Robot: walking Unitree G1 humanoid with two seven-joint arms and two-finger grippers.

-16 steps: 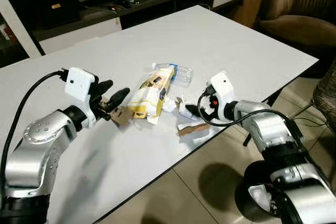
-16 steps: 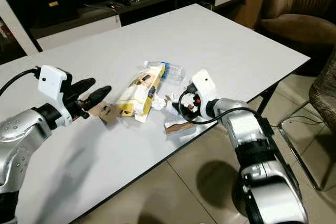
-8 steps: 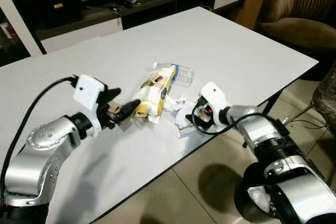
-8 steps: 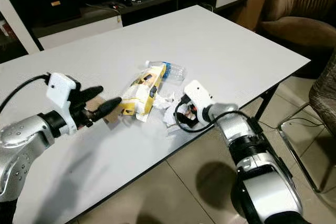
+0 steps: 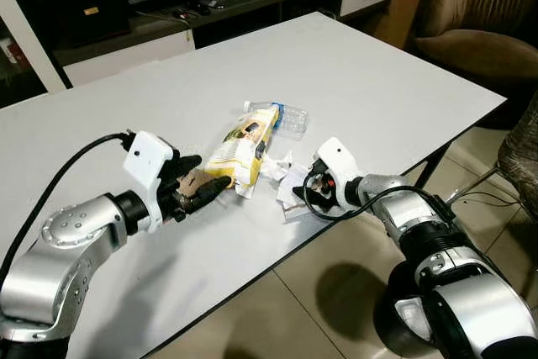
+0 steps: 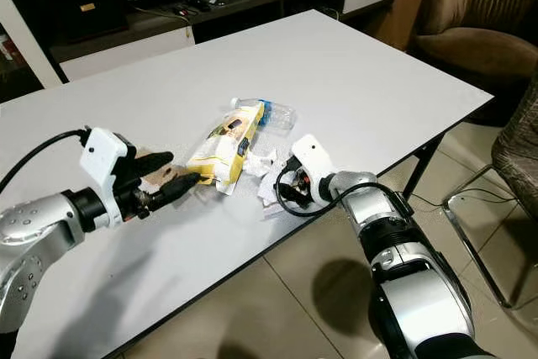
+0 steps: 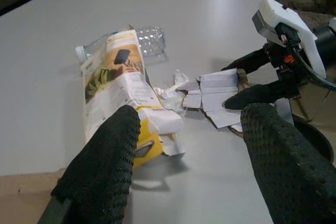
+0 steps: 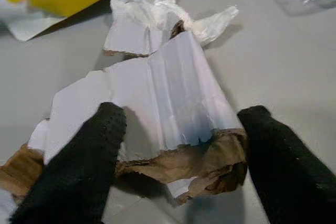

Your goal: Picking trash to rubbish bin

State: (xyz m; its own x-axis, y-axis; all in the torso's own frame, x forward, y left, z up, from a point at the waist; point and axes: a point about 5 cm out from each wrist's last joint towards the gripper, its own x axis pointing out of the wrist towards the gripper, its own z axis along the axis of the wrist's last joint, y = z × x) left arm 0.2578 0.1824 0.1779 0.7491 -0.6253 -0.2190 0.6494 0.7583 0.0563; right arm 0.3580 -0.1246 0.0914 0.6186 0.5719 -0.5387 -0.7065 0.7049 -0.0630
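Both grippers have closed in on the litter since a second ago, my left one sliding toward the yellow carton. Now my left gripper [image 5: 200, 191] hovers with fingers apart well above a brown cardboard scrap [image 5: 194, 181], the yellow carton [image 5: 242, 147] just beyond at its 2 o'clock, long axis running from 7 to 1 o'clock up the white table [image 5: 361, 65]. A crushed plastic bottle [image 5: 286, 117] lies behind it. Nearest the torn white cardboard [image 8: 168, 98], my right gripper [image 8: 181, 150] straddles it, fingers spread either side, not yet clamped, I judge.
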